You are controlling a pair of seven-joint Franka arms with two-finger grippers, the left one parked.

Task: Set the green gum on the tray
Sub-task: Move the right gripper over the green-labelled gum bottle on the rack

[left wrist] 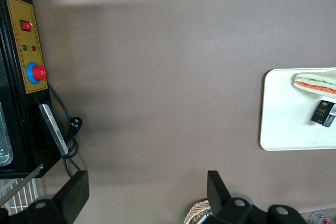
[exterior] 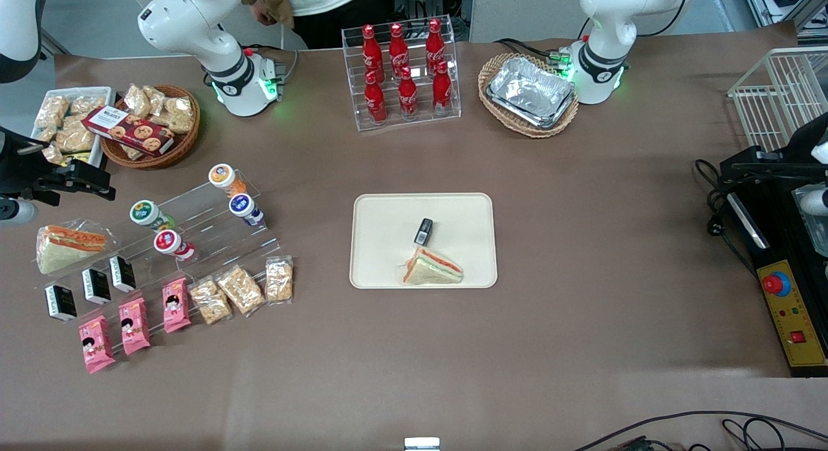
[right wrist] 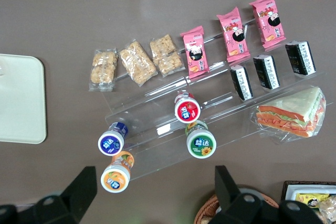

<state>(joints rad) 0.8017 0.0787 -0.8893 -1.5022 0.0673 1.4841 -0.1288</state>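
**Green gum on the rack, gripper empty above it**

Gripper (right wrist: 152, 192) hangs high over the working arm's end of the table, fingers (right wrist: 81, 184) spread wide with nothing between them. Green gum (right wrist: 201, 141) stands upright on the clear stepped rack (exterior: 213, 228), below the gap between the jaws and untouched. Red-lidded jar (exterior: 169, 242) sits one step nearer the front camera, probably just clear of it. Tray (exterior: 378, 244) lies well apart mid-table, carrying a sandwich (exterior: 432, 268) and a small dark pack (exterior: 424, 231).
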